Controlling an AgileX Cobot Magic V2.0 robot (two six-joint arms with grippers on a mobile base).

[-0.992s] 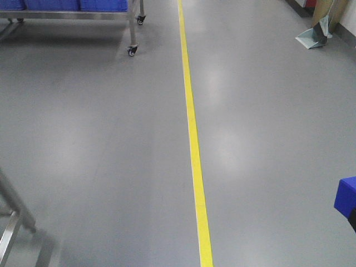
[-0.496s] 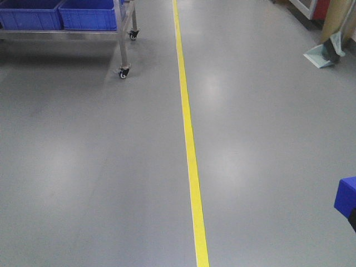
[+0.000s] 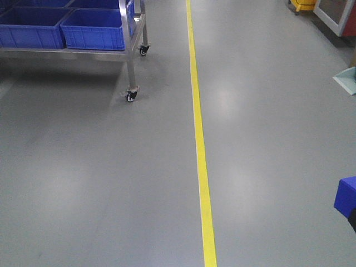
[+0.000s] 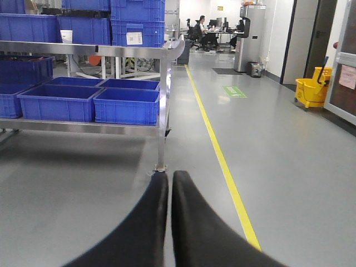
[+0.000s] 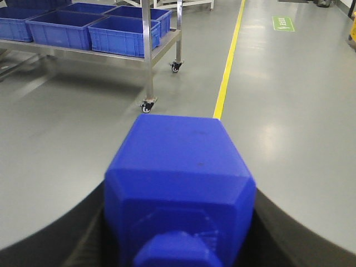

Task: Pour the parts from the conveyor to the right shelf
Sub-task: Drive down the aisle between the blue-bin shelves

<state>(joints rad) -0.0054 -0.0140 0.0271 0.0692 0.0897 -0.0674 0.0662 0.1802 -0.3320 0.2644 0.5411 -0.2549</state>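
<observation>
My right gripper [image 5: 181,194] is shut on a blue hexagonal plastic part [image 5: 181,167]; its black fingers [image 5: 67,233] press on both sides of it. In the front view that blue part [image 3: 346,199] shows at the right edge, above the floor. My left gripper [image 4: 169,181] is shut and empty, with its black fingertips [image 4: 158,192] nearly touching, and it points along the floor. A steel wheeled shelf [image 4: 111,50] with blue bins [image 4: 127,105] stands ahead on the left; it also shows in the front view [image 3: 130,55] and the right wrist view [image 5: 147,55]. No conveyor is in view.
A yellow floor line [image 3: 199,144] runs away from me over grey floor. The shelf's caster [image 3: 131,95] is near the line. A yellow mop bucket [image 4: 311,92] stands at the far right. Desks with people are far down the aisle.
The view has travelled forward and turned: the shelf and its bins have come further into view at upper left. A metal frame at lower left has left view and the dustpan at right is partly out of view. Grippers unchanged.
</observation>
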